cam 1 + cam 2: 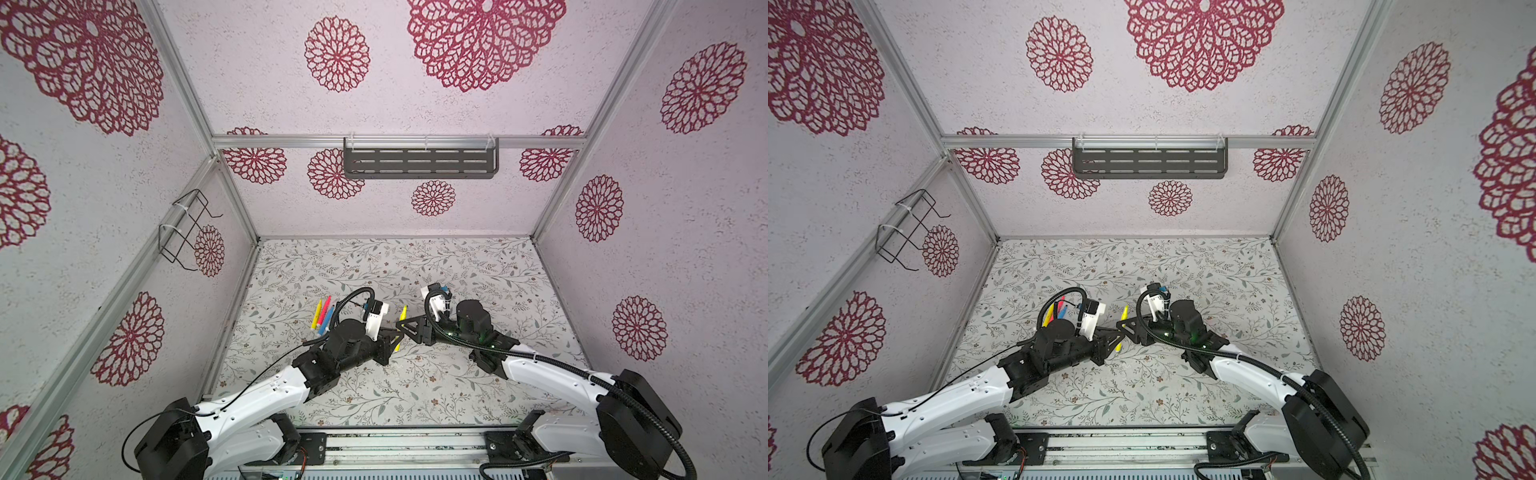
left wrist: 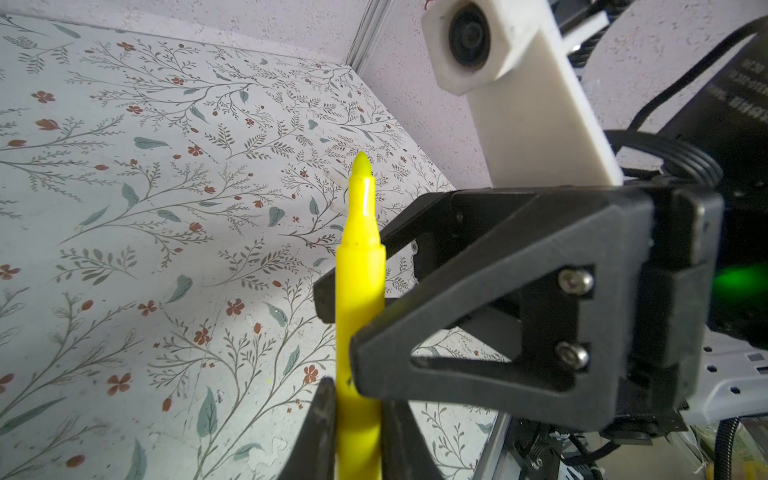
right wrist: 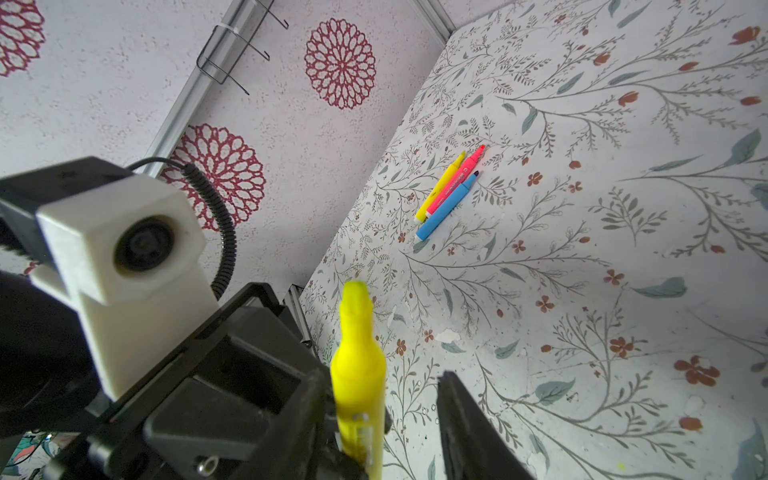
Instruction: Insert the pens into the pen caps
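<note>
i am clamping the yellow pen [image 2: 359, 291] in my left gripper [image 2: 357, 399], tip bare, my right gripper [image 3: 386, 399] straddling that pen with fingers apart; three more pens [image 3: 449, 191] are lying uncapped on the table [image 3: 623, 299] well apart from it, no cap showing, nothing capped.

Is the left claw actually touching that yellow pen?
Touching. In the left wrist view the left gripper pinches the yellow pen, its fingers pressed against both sides.
</note>
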